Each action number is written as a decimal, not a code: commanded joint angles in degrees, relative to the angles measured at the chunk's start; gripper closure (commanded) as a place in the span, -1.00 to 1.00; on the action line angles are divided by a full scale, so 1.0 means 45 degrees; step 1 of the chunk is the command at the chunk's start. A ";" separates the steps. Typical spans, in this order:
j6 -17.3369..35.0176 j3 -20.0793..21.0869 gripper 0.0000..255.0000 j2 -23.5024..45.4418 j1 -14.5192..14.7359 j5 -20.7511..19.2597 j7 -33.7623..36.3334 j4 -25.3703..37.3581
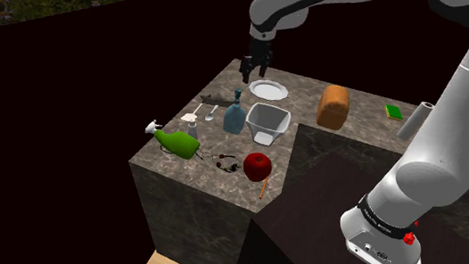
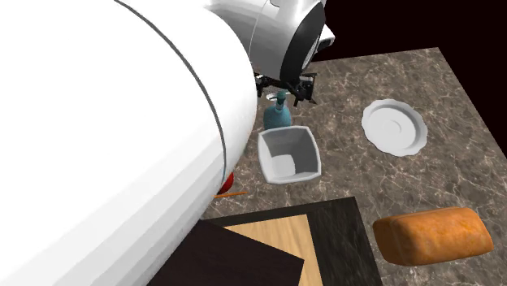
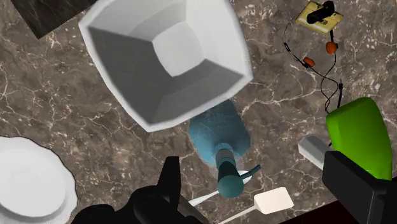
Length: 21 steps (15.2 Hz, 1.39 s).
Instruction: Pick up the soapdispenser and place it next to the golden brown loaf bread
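The soap dispenser (image 1: pixel 234 115) is a teal-blue bottle with a pump top, upright on the dark marble counter (image 1: pixel 173 164) beside a white square bowl (image 1: pixel 267 121). In the wrist view the dispenser (image 3: pixel 219 140) stands below and between my spread fingers, touching neither. My gripper (image 1: pixel 258 61) hangs open well above the counter, over the dispenser. The second exterior view puts the gripper (image 2: pixel 284 88) just above the dispenser's pump (image 2: pixel 281 99). The golden brown loaf (image 1: pixel 333 105) lies past the bowl toward the shoulder view's right, also seen as the loaf (image 2: pixel 432 235).
A green spray bottle (image 1: pixel 178 141) lies near the counter's left corner, with tangled earphones (image 1: pixel 225 162), a red apple (image 1: pixel 257 164) and a pencil (image 1: pixel 264 188) by the front edge. A white spatula (image 3: pixel 273 202) lies close to the dispenser. A green sponge (image 1: pixel 394 112) sits beyond the loaf.
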 commanded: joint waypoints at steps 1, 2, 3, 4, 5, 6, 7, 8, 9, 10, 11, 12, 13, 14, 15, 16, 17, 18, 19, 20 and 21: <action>0.0202 0.0017 -1.00 0.1008 -0.0047 0.0189 -0.0184 0.0783; 0.0259 0.0037 -1.00 0.1508 -0.0072 0.0277 -0.0263 0.1214; 0.0298 0.0061 -1.00 0.2012 -0.0100 0.0361 -0.0338 0.1665; 0.0321 0.0088 -1.00 0.2521 -0.0129 0.0442 -0.0409 0.2137; 0.0326 0.0118 -1.00 0.3033 -0.0160 0.0518 -0.0476 0.2631; 0.0314 0.0151 -1.00 0.3552 -0.0191 0.0590 -0.0537 0.3148; 0.0283 0.0185 -1.00 0.4077 -0.0222 0.0657 -0.0594 0.3691; 0.0283 0.0187 -1.00 0.4077 -0.0224 0.0655 -0.0594 0.3691; 0.0418 0.0192 -1.00 0.4158 -0.0223 0.0662 -0.0598 0.3637; 0.0553 0.0197 -1.00 0.4241 -0.0221 0.0668 -0.0602 0.3585; 0.0687 0.0202 -1.00 0.4326 -0.0219 0.0675 -0.0606 0.3536; 0.0822 0.0206 -1.00 0.4409 -0.0217 0.0682 -0.0611 0.3485; 0.0951 0.0211 -1.00 0.4502 -0.0216 0.0689 -0.0615 0.3448; 0.1081 0.0216 -1.00 0.4592 -0.0214 0.0696 -0.0620 0.3408; 0.1285 0.0224 -1.00 0.4739 -0.0212 0.0707 -0.0627 0.3352; 0.1286 0.0224 -1.00 0.4737 -0.0212 0.0707 -0.0627 0.3348; 0.1285 0.0224 -1.00 0.4739 -0.0212 0.0707 -0.0627 0.3351; 0.1285 0.0224 -1.00 0.4739 -0.0212 0.0707 -0.0627 0.3351; 0.1285 0.0224 -1.00 0.4739 -0.0212 0.0707 -0.0627 0.3352; 0.1285 0.0224 -1.00 0.4739 -0.0212 0.0707 -0.0627 0.3352; 0.1285 0.0224 -1.00 0.4739 -0.0212 0.0707 -0.0627 0.3352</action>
